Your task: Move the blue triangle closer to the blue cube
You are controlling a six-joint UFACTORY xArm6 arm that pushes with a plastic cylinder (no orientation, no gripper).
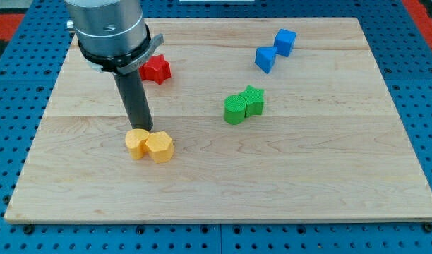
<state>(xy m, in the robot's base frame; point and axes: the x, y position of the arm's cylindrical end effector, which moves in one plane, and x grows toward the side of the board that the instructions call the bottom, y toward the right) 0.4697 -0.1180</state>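
Note:
The blue triangle lies at the view's upper right on the wooden board. The blue cube sits just up and right of it, touching or nearly touching. My rod comes down from the view's upper left. My tip rests at the top edge of two yellow blocks, far to the left of both blue blocks.
Two yellow blocks, one and a second, sit side by side at my tip. A red block lies behind the rod. A green round block and a green star block touch each other mid-board.

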